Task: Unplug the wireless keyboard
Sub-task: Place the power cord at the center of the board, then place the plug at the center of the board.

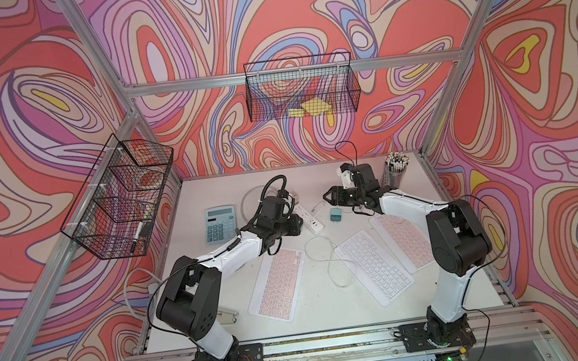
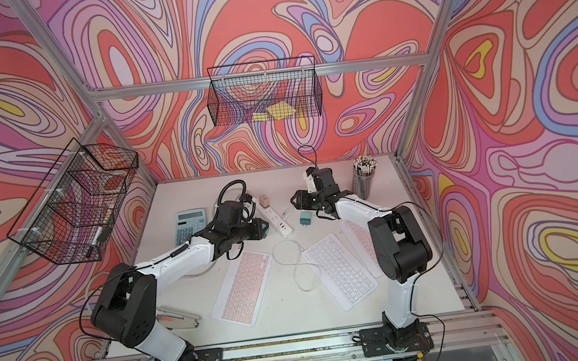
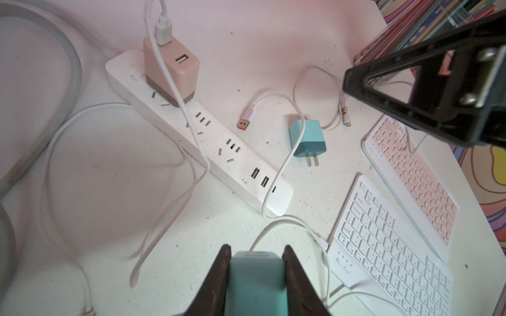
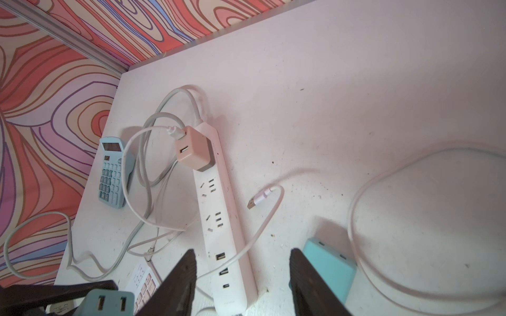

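Closest to the lens in the left wrist view, a teal charger (image 3: 256, 279) sits pinched between the narrow-set jaws of the left gripper (image 3: 256, 247), clear of the power strip (image 3: 241, 161), its 2 prongs bare. So 1 plug looks pulled already, and a loose USB plug (image 3: 242, 124) lies free on the table (image 1: 317, 308). What is left, I judge: the thin white cable (image 1: 329, 258) looks seated in a corner of the white keyboard (image 1: 375, 268), right of centre in the lower half of both top views. The right gripper (image 4: 243, 251) hangs about half open, holding nothing, over the strip's end beside a 2nd teal charger (image 3: 308, 138).
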